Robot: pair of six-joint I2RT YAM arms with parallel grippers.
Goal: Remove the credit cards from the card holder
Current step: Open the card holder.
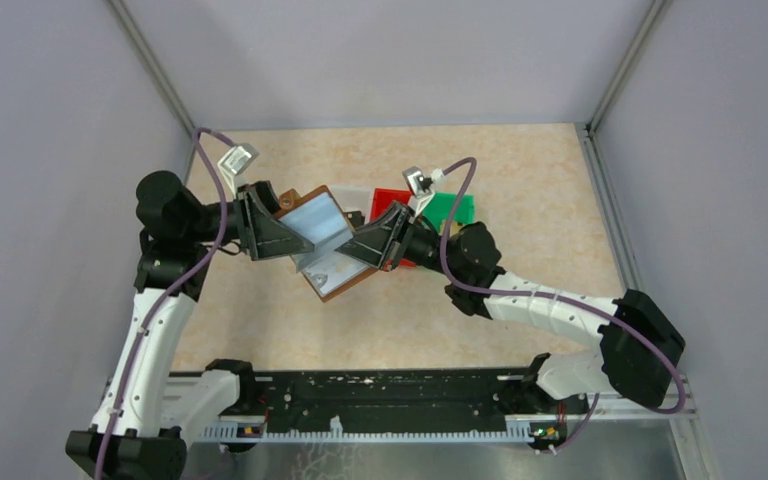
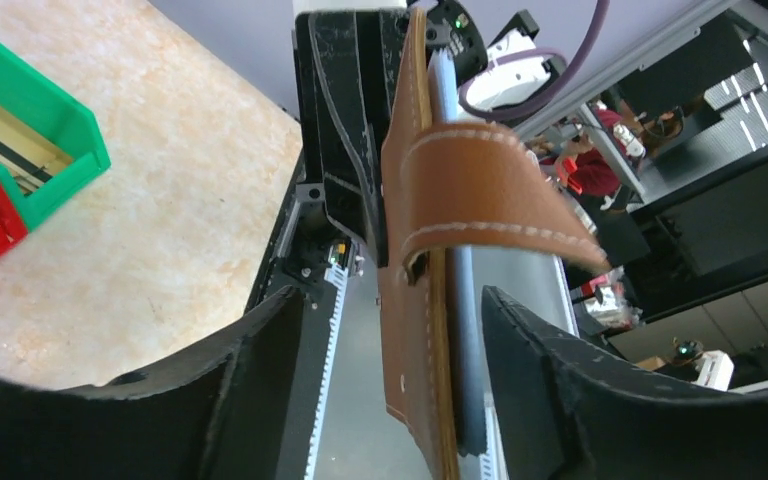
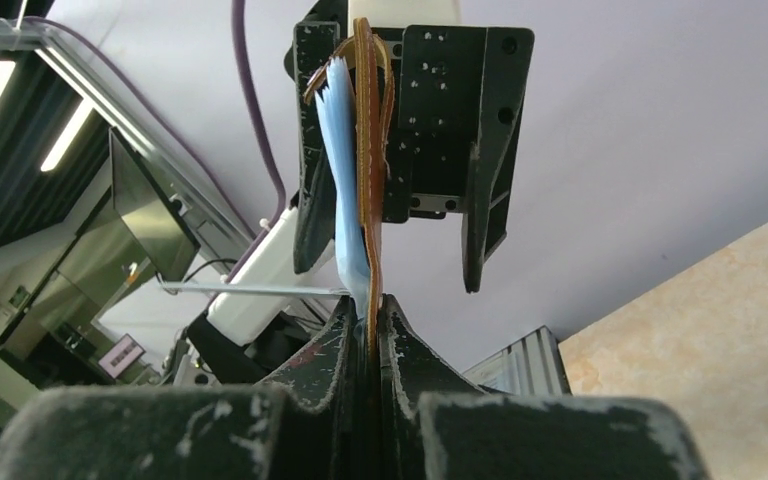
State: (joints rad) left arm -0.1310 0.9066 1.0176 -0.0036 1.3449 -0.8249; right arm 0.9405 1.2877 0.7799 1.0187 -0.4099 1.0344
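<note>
Red bin (image 1: 392, 197), green bin (image 1: 456, 208) close behind right hand (image 1: 353, 248).

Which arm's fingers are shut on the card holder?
The right arm's fingers, pinched shut on the card holder; the left arm's fingers stand apart around it.

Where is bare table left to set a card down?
Bare table lies between the card holder and the arms' base rail, and right of the green bin toward the table's edge. It is crowded at centre around the holder and the red bin.

You can read nothing here: no lettering, brand, number or sign is legible on the card holder (image 2: 412, 340) or anywhere else in view.
</note>
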